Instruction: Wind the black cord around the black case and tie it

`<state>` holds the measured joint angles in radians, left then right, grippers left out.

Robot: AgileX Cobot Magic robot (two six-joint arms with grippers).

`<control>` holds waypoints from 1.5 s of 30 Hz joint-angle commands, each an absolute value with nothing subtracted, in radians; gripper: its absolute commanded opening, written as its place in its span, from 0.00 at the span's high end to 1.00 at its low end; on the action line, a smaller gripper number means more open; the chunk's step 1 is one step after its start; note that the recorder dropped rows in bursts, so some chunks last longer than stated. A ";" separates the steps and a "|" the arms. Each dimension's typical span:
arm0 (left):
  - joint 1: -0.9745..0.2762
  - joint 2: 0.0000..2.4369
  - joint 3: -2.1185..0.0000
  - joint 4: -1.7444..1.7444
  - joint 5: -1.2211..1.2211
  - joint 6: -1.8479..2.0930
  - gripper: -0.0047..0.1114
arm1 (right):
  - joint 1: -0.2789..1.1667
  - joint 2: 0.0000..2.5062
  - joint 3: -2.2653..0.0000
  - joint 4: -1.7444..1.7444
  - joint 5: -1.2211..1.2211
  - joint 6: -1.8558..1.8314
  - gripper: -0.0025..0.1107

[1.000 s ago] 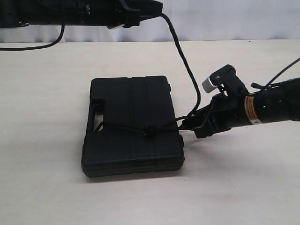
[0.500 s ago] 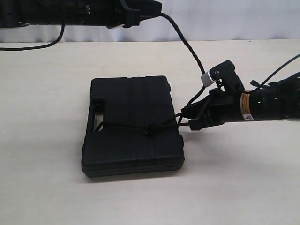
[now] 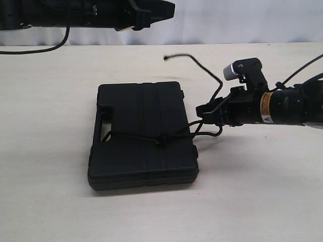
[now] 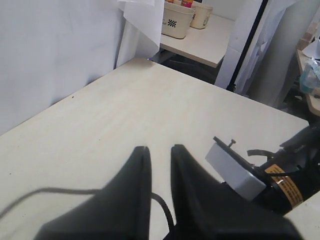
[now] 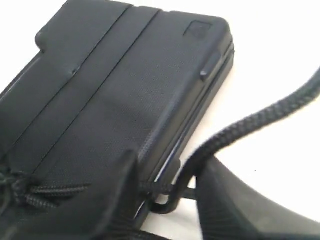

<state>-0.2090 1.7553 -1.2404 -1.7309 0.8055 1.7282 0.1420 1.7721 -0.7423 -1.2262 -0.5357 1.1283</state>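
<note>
The black case lies flat mid-table, and the black cord is wrapped across its near half with a knot on the lid. The cord's free end arcs up from the case's right edge, its tip loose in the air. My right gripper sits open at that edge. In the right wrist view the cord runs loosely between the fingers of the right gripper, beside the case. My left gripper hovers high at the back. The left wrist view shows this gripper open and empty, the cord below it.
The right arm stretches in from the right just above the table. A thick robot cable hangs at the back left. A white backdrop bounds the table's far edge. White bins stand on another table beyond.
The left gripper has let go of the cord's end, which has dropped away from it and now curls free in the air. The right gripper has risen slightly and shifted toward the back.
</note>
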 commanded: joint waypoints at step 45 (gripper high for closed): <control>-0.071 2.091 -1.246 -0.721 0.703 0.447 0.42 | 0.095 1.765 -0.744 -1.230 -0.532 1.254 0.94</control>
